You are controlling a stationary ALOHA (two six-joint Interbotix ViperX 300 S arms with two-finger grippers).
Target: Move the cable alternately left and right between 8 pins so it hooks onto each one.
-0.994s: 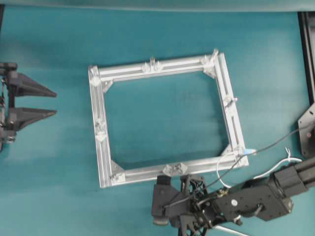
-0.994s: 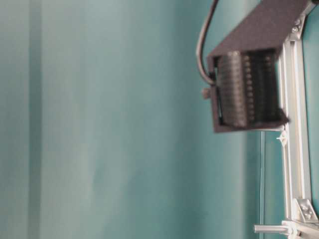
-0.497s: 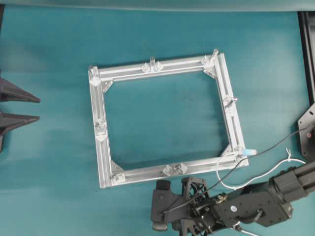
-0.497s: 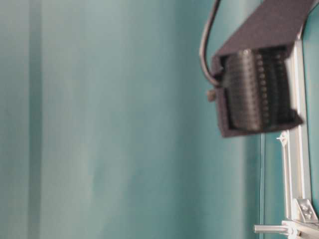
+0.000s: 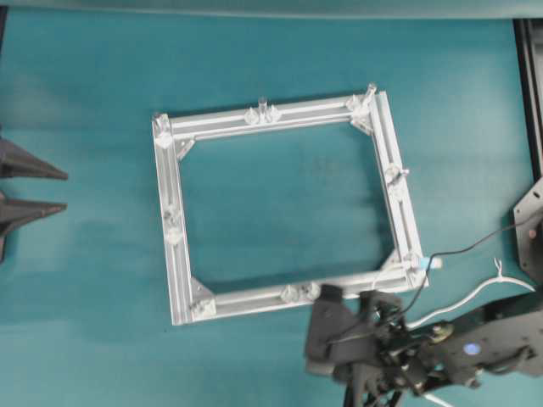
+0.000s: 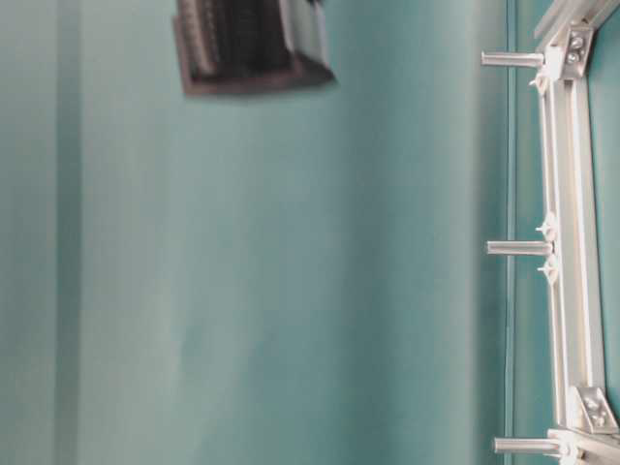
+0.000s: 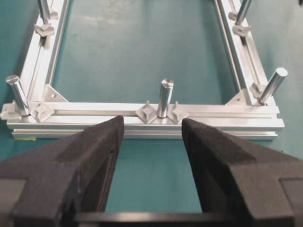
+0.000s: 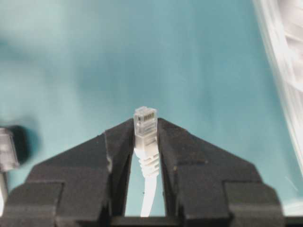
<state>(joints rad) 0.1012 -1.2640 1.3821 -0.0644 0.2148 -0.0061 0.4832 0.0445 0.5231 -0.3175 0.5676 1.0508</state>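
Observation:
The white cable's clear plug (image 8: 145, 120) is pinched between my right gripper's (image 8: 145, 128) fingertips, with the cord (image 8: 150, 189) running back between the fingers. From overhead, the right gripper (image 5: 325, 335) hovers just outside the near bar of the silver frame (image 5: 386, 144), and the cable (image 5: 472, 293) trails right toward the frame's near-right corner. Pins stand around the frame, such as one (image 5: 262, 103) on the far bar and one (image 5: 301, 292) on the near bar. My left gripper (image 5: 66, 192) is open at the left edge. It faces a pin (image 7: 164, 97) with nothing between its fingers (image 7: 94, 151).
Teal table surface surrounds the frame. A dark robot wire (image 5: 475, 246) crosses near the frame's near-right corner, and a black mount (image 5: 530, 212) sits at the right edge. The table-level view shows three pins (image 6: 518, 248) and the right gripper (image 6: 252, 44) at the top.
The right gripper has moved right along the frame's near bar, carrying the plug. The left gripper pulled back to the left edge, then stayed still.

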